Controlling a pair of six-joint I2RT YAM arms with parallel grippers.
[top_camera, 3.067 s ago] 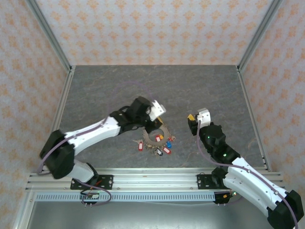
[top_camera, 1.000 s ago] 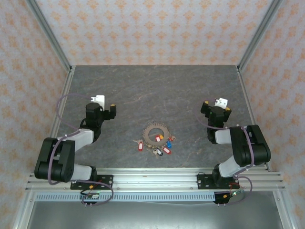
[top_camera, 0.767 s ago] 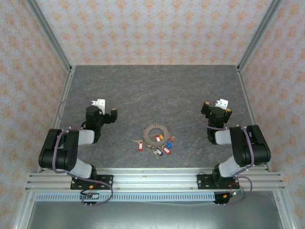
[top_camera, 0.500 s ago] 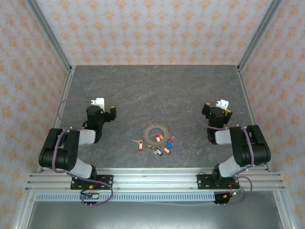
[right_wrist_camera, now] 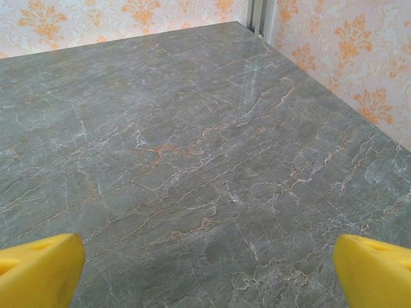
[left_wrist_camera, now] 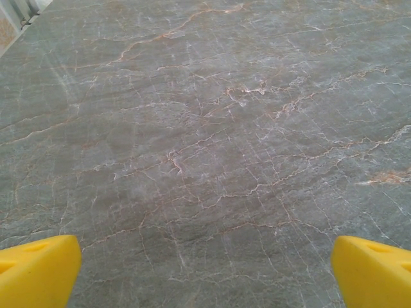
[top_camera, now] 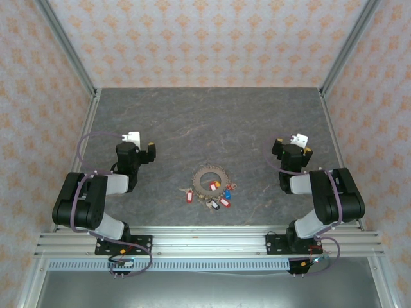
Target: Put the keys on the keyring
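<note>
The keyring (top_camera: pixel 210 178), a flat brownish toothed ring, lies on the grey marbled table near its front middle. The keys (top_camera: pixel 217 196) sit in a small cluster touching the ring's near edge, with red, blue and yellow tags. One red tag (top_camera: pixel 213 186) lies on the ring itself, and another red-tagged key (top_camera: pixel 189 196) lies to the left. My left gripper (top_camera: pixel 145 153) is folded back at the left, well clear of the ring and open (left_wrist_camera: pixel 205 276). My right gripper (top_camera: pixel 292 148) is folded back at the right, also open (right_wrist_camera: pixel 205 276). Between both pairs of yellow fingertips there is only bare table.
Metal frame posts (top_camera: pixel 86 128) and patterned walls (top_camera: pixel 205 38) bound the table on three sides. The right wrist view shows the table's far right corner and a post (right_wrist_camera: pixel 259 16). Marbled table surface (top_camera: pixel 205 122) stretches behind the ring.
Three seconds ago both arms reached toward the ring; they have since drawn back to folded poses at the sides. Over the last second the left arm settled slightly. Ring and keys have not moved.
</note>
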